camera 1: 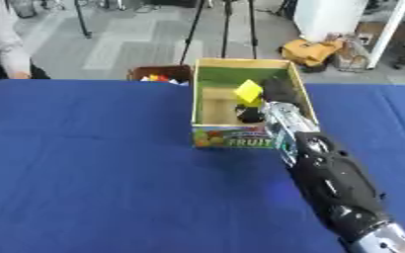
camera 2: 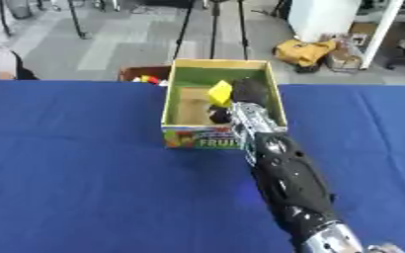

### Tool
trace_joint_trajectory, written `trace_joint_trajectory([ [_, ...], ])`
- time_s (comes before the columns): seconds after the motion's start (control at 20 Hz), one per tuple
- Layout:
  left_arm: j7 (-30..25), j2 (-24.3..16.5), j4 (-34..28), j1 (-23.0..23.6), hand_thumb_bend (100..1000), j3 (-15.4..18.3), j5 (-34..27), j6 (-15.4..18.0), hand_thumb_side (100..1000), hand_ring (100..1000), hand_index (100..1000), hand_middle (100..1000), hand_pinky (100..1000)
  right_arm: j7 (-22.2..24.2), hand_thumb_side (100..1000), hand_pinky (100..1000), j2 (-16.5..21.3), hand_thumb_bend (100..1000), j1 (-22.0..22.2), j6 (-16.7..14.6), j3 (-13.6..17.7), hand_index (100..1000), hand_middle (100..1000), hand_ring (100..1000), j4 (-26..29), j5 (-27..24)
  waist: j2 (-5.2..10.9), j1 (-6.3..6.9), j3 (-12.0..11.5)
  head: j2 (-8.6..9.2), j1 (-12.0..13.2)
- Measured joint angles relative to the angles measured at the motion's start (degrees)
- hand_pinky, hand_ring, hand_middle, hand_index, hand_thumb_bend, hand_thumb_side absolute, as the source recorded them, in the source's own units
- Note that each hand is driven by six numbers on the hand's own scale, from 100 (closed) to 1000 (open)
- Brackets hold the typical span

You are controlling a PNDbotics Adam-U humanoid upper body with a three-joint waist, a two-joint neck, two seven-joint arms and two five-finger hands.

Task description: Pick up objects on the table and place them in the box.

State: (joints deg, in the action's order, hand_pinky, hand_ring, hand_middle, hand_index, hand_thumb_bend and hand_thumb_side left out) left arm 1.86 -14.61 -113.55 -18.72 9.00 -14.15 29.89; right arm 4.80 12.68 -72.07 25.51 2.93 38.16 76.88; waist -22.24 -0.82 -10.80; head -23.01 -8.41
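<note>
The right hand (camera 1: 273,94) reached over the box (camera 1: 208,106) at the table's (camera 1: 85,163) far edge, a yellow block (camera 1: 248,91) inside it, beside the hand; whether the fingers gripped it, I couldn't tell.

One box (camera 1: 240,137) on the worktop (camera 1: 94,163), cardboard w/ green inner walls and a "FRUIT" print on its near face. One yellow object (camera 1: 248,91) inside the box, at the robot hand (camera 1: 273,94). One robot hand in view, w/ one arm, coming from the near right; fingers can't be made out. One worktop, blue-covered. One 2nd container (camera 1: 158,74), brownish, just past the worktop's far edge, left of the box; a few small red/yellow bits in it, no. unclear. No loose objects countable on the worktop outside the box.
</note>
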Motion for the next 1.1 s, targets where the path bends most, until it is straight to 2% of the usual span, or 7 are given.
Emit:
trace_joint_trajectory([
  [0.15,-0.07,0.27,0.00,0.00,100,0.00,0.01,0.07,997,799,946,889,575,0.19,754,857,-0.19,204,0.00,-0.21,0.22,774,547,872,0.00,-0.17,-0.08,0.06,-0.15,0.01,-0.28],
  [0.3,-0.09,0.45,0.00,0.00,100,-0.01,0.02,0.09,997,799,946,889,575,1.07,818,883,-0.43,319,0.00,-0.99,0.20,894,643,912,0.01,-0.46,-0.31,0.06,-0.15,0.02,-0.33],
  [0.4,-0.11,0.45,0.00,0.00,100,-0.01,0.03,0.11,997,800,946,889,575,1.71,837,892,-0.43,360,-0.01,-1.29,0.19,925,678,931,0.05,-0.57,-0.32,0.07,-0.15,0.13,-0.40],
  [0.6,-0.14,0.45,0.00,0.00,100,-0.01,0.03,0.10,996,800,946,890,576,2.32,843,902,-0.44,416,-0.04,-1.74,0.15,947,726,948,0.48,-0.61,-0.32,0.10,-0.14,0.41,-0.54],
  [1.0,-0.14,0.45,0.00,0.08,100,-0.01,0.03,-0.07,995,796,946,888,575,1.91,818,912,-0.41,385,-0.70,-2.46,-0.26,934,709,943,2.85,-1.13,0.27,0.29,0.29,0.41,-0.71],
  [1.05,-0.12,0.45,0.00,0.14,100,-0.01,0.03,-0.08,994,795,946,887,575,1.73,922,914,-0.40,335,-0.96,-2.63,-0.50,932,710,942,3.52,-1.43,0.43,0.38,0.36,0.39,-0.69],
  [1.1,-0.11,0.45,0.00,0.21,100,-0.01,0.03,-0.10,994,795,946,887,575,1.54,812,917,-0.36,385,-1.13,-2.84,-0.72,930,705,942,4.33,-1.82,0.66,0.43,0.51,0.37,-0.63],
])
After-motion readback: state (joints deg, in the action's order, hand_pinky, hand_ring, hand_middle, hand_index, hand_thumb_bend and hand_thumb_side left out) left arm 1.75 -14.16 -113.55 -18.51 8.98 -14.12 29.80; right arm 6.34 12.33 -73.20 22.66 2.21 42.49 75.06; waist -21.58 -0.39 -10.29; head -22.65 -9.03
